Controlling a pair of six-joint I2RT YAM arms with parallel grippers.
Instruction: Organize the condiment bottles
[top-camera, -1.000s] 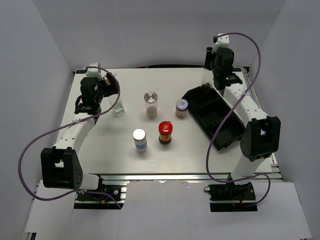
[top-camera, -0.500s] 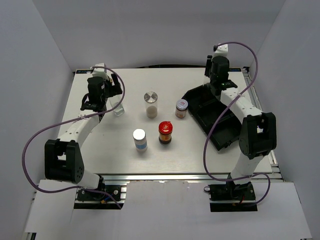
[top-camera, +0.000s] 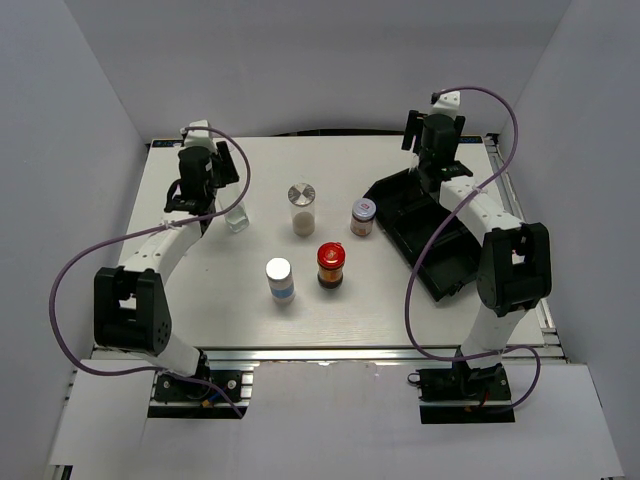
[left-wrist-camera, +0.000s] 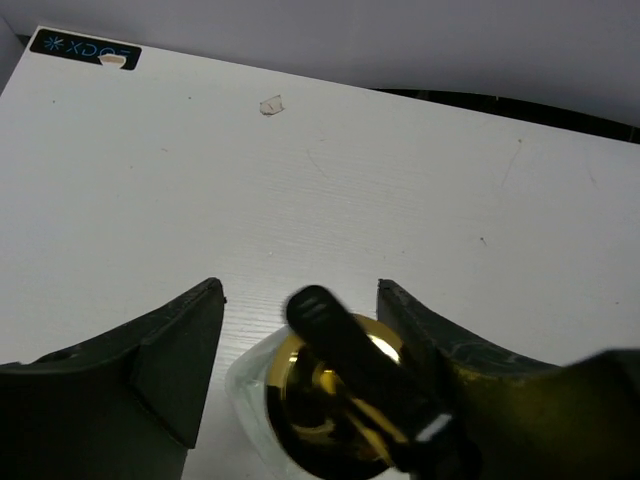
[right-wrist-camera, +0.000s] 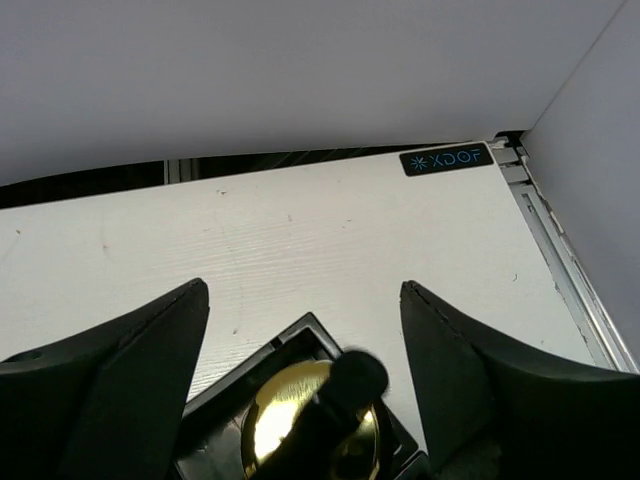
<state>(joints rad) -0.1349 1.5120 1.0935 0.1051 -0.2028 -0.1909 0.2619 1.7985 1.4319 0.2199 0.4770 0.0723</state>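
In the left wrist view a clear glass bottle with a gold pourer (left-wrist-camera: 320, 400) stands on the table. My left gripper (left-wrist-camera: 300, 290) is open and straddles its top: the right finger is against the pourer, the left finger a narrow gap away. My right gripper (right-wrist-camera: 304, 287) is wide open above a second gold-pourer bottle (right-wrist-camera: 275, 415), which stands in the far corner compartment of the black tray (right-wrist-camera: 305, 322). On the table stand a silver-lidded jar (top-camera: 301, 207), a small silver-lidded jar (top-camera: 363, 217), a blue-labelled bottle (top-camera: 280, 280) and a red-lidded dark jar (top-camera: 331, 265).
The black tray (top-camera: 450, 260) lies diagonally at the right side of the table, under my right arm. The left clear bottle (top-camera: 236, 218) stands near the table's left edge. Grey walls close in the table on three sides.
My right gripper has opened and let go of the gold-pourer bottle in the tray. My left arm has stayed at the clear bottle, and its jaws have narrowed round the top.
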